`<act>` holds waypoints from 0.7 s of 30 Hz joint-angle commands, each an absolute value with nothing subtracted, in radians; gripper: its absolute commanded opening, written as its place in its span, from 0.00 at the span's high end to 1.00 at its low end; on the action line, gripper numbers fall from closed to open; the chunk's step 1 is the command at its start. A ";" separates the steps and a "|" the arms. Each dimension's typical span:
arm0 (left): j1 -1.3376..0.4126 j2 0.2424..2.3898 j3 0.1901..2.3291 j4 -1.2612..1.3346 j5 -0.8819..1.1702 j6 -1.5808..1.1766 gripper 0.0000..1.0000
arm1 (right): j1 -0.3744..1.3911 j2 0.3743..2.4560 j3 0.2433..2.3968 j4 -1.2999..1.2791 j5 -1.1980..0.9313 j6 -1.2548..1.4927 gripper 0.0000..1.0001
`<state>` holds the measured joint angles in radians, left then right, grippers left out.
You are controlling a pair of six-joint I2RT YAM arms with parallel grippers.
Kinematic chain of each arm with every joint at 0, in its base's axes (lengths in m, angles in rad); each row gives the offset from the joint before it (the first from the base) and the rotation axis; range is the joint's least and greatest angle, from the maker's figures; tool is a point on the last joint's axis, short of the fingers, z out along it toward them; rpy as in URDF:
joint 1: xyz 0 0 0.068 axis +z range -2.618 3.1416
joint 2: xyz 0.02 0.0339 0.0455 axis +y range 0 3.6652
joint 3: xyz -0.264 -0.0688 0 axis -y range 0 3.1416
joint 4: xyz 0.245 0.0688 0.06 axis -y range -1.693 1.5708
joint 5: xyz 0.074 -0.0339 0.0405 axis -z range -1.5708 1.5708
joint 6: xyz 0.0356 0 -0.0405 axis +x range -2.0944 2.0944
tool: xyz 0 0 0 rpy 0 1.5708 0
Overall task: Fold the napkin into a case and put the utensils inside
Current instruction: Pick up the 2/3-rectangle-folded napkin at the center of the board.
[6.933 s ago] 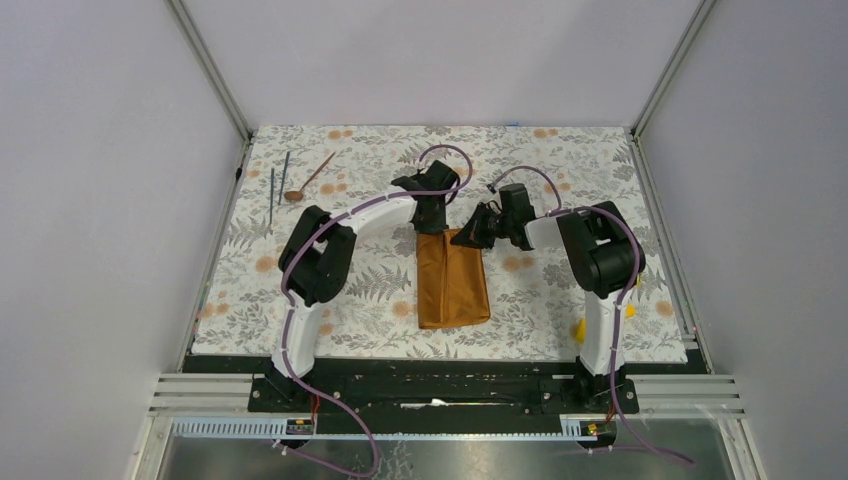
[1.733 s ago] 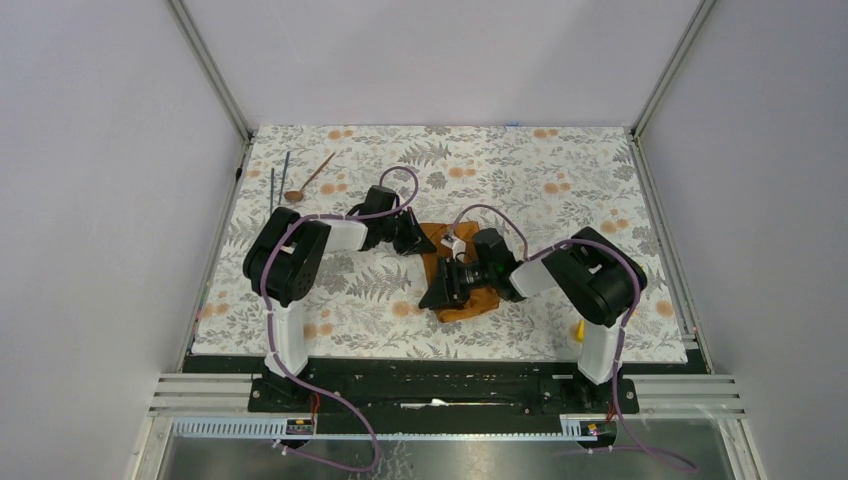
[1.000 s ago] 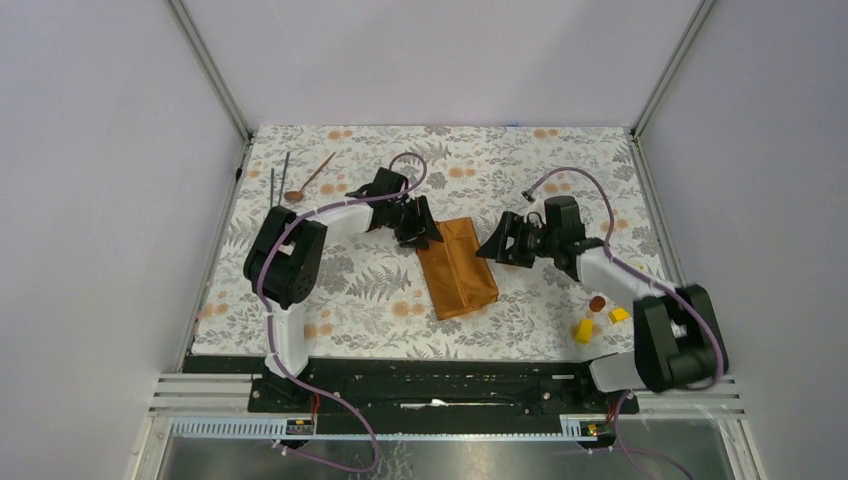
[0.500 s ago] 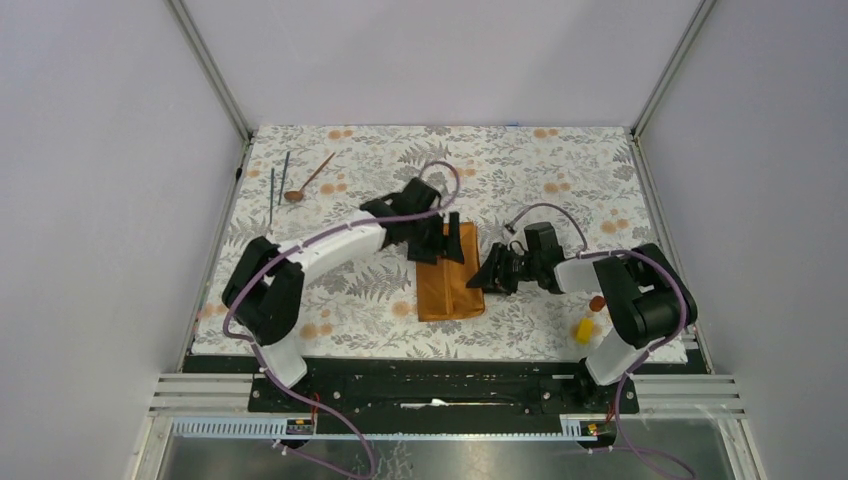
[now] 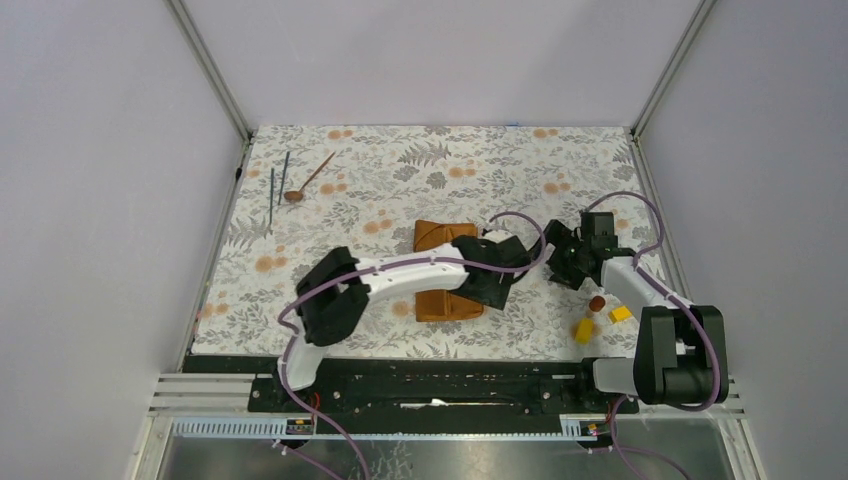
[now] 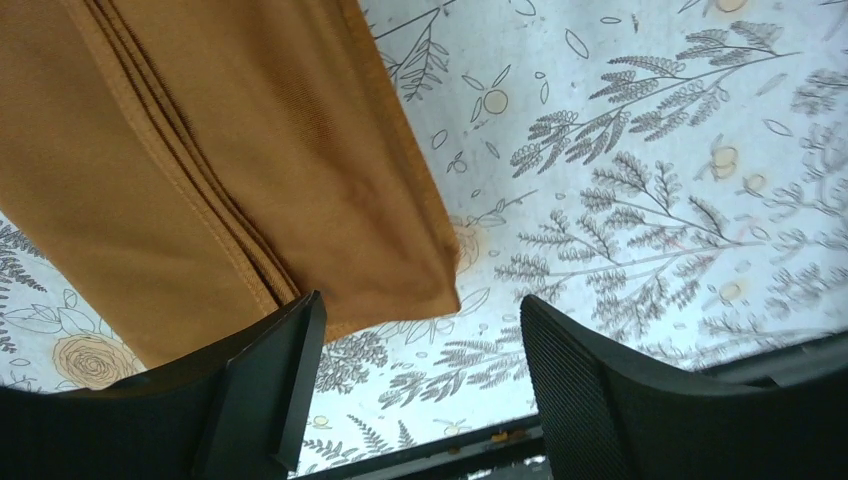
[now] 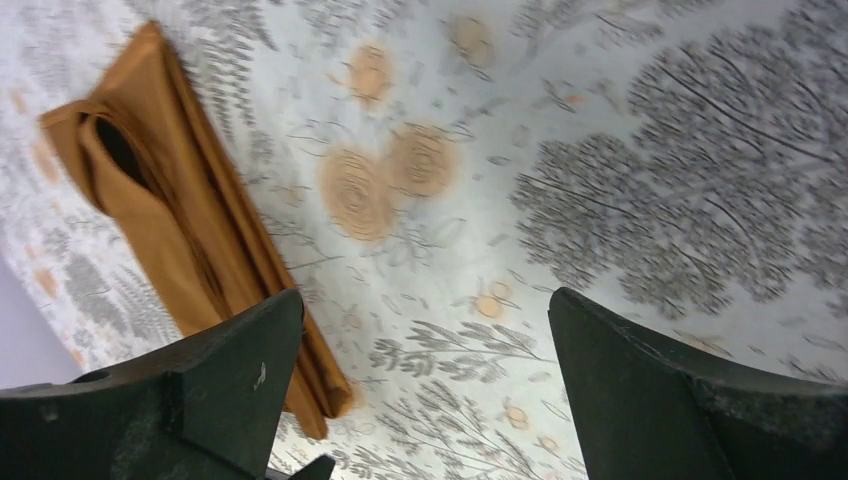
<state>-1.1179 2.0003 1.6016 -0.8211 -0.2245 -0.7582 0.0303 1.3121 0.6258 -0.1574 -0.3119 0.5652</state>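
Far left, you have one copper-brown spoon (image 5: 310, 176), two dark grey rods (image 5: 271, 190); centrally one folded rust-orange cloth case (image 5: 432, 236); left gripper (image 6: 420, 305) and right gripper (image 7: 425, 300) spread wide, empty.

Case partly hidden
The left arm (image 5: 410, 270) crosses the case (image 5: 432, 236), hiding its middle; the left wrist view crops it top and left; the right wrist view is blurred.

Soft, even light, faint shadows. Overhead view sharp; right wrist view shows the tablecloth (image 7: 620, 200) smeared by motion blur.
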 commanded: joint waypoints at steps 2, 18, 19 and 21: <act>-1.152 2.131 1.771 -1.011 -0.389 -0.785 0.29 | 0.007 1.325 0.651 -0.273 -0.275 0.521 0.00; -1.158 2.244 1.834 -1.031 -0.314 -0.791 0.35 | 0.006 1.355 0.634 -0.232 -0.327 0.512 0.00; -1.158 2.238 1.833 -1.031 -0.316 -0.791 0.34 | 0.007 1.357 0.634 -0.230 -0.331 0.513 0.00; -1.158 2.225 1.833 -1.033 -0.321 -0.792 0.33 | 0.006 1.359 0.634 -0.227 -0.337 0.513 0.00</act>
